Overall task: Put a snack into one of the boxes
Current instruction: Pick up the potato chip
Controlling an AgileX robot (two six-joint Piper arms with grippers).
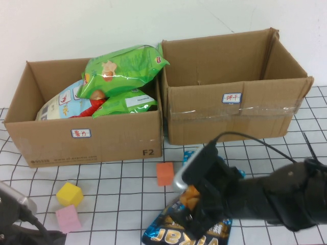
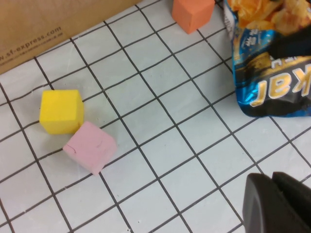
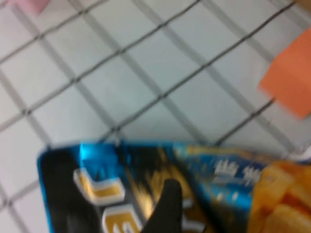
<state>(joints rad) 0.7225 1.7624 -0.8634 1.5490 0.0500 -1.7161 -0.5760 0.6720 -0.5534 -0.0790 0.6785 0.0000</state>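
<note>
Nearest the camera, at the near edge of the table, lies a blue snack bag with gold lettering and an orange crisp print, flat on the white gridded surface. Directly over it hangs the right gripper, its jaws spread wide and straddling the upper part of the bag; one dark fingertip shows against the bag's face in the right wrist view, but a firm hold cannot be confirmed. Its black arm runs off to the right, a cable looping above it. Just beyond the bag, toward the far side, sits an orange cube. To the left of the bag, well apart from it, a yellow cube and a pink cube stand touching or nearly so, the pink one nearer. At the near left corner rests the left gripper, clenched with nothing between its jaws, raised well above bare table. Along the far side stand two open cardboard boxes, side by side and touching. Left box holds green snack bags piled above its rim and a pale packet. Right box shows only its inner walls. Each box carries a small label on its near face.
</note>
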